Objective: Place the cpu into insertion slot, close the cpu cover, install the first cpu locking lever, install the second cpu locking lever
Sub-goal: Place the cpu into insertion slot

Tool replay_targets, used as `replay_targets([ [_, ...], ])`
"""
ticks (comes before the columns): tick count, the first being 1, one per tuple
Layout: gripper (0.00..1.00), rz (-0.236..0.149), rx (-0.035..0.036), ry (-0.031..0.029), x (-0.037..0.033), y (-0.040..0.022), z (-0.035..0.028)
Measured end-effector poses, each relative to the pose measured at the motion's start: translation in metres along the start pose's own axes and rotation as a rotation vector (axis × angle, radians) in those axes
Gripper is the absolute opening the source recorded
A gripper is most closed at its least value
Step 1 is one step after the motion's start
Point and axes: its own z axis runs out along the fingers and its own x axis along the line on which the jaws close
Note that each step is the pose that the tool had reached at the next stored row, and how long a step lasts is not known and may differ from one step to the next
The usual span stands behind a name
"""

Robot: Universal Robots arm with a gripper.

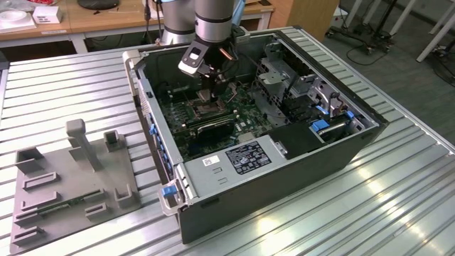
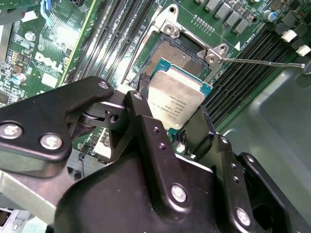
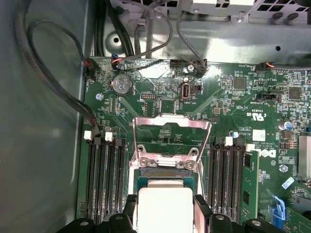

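My gripper is shut on the cpu, a pale silvery square chip pinched by its edges between the two black fingers. It hangs just above the insertion slot, a dark square socket framed in silvery metal, and partly overlaps it in both wrist views. In the first wrist view, the cpu sits in front of the socket. The cpu cover stands swung open behind it. A thin locking lever juts out beside the socket. In the exterior view the gripper reaches into the open computer case.
Long black memory slots flank the socket on both sides. Black cables run along the case wall. A metal drive cage fills the case's far side. A grey fixture lies on the slatted table at the exterior view's left.
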Motion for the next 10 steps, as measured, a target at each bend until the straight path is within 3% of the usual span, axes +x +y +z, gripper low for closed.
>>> replay_targets([
  [10, 0.54, 0.000, 0.0001, 0.0000, -0.0001, -0.0006, 0.0056],
])
